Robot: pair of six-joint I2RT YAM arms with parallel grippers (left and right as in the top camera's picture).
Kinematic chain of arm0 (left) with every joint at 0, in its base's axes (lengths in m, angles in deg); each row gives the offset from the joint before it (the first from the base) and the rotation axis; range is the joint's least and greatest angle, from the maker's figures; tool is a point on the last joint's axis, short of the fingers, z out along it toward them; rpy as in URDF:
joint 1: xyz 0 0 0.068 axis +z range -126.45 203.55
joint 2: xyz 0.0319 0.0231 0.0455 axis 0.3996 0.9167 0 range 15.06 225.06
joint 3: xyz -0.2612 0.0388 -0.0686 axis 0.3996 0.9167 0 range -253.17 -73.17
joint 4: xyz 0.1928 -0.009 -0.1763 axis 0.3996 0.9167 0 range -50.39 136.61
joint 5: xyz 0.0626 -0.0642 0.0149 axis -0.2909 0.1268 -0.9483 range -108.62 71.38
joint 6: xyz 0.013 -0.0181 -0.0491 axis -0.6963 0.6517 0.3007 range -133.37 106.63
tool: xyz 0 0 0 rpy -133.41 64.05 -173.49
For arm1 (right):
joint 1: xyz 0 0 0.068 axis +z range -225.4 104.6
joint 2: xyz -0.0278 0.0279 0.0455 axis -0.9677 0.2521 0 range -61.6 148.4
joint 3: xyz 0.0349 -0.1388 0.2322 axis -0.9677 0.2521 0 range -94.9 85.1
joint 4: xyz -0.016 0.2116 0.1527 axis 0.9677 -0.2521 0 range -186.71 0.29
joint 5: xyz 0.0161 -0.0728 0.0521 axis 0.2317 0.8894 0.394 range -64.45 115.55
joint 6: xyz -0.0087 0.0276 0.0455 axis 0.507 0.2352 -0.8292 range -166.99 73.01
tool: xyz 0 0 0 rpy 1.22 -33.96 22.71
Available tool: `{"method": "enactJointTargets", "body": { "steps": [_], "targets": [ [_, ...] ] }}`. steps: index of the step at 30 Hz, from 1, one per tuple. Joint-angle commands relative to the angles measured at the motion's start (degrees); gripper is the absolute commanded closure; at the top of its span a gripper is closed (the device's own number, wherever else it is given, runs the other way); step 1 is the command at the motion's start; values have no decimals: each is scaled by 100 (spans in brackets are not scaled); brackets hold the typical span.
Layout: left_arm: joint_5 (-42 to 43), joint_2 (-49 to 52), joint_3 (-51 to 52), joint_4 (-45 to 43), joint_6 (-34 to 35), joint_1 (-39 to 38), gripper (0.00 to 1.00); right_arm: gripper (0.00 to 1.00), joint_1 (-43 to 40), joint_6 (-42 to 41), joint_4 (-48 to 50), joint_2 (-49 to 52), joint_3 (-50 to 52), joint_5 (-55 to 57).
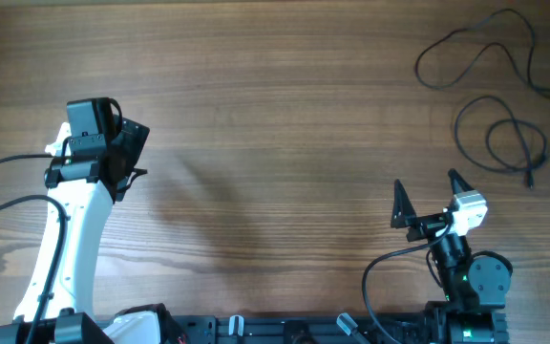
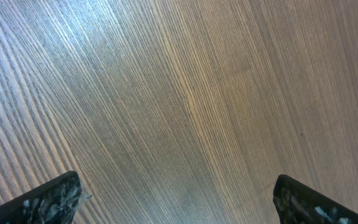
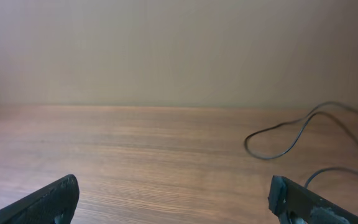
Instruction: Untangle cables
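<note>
Ahead and right of the right gripper (image 1: 424,178), the cables (image 1: 457,125) are running off the picture's edge, their far stretches unseen. In both wrist views the bottom edge is cropping the fingers (image 2: 48,202).

Soft, even, warm light falls on the counter (image 1: 285,105) in the overhead view, which is sharp from edge to edge. A faint, diffuse shadow spreads over the wood to the right of the left arm (image 1: 73,229), so the light seems to come from above and somewhat from the left. In the left wrist view a cool whitish sheen glares off the grain at upper left and fades to duller brown at right. There the left tool (image 2: 176,202) shows only as sharp-edged dark fingertips in the lower corners. The right wrist view is dimmer, hazy and low in contrast, and the cables (image 3: 277,142) look slightly blurred.
</note>
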Motion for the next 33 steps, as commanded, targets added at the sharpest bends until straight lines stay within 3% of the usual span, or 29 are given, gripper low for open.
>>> {"method": "enactJointTargets", "body": {
  "steps": [1, 9, 13, 33],
  "targets": [
    [-17, 2, 4, 2, 70, 33, 0, 0, 20, 992, -17, -98, 15, 188],
    [-17, 2, 4, 2, 70, 33, 0, 0, 11, 1012, -44, -98, 15, 459],
    [-17, 2, 4, 2, 70, 33, 0, 0, 11, 157, -70, -98, 15, 1156],
    [-17, 2, 4, 2, 70, 33, 0, 0, 11, 186, -68, -94, 15, 1130]
  ]
}}
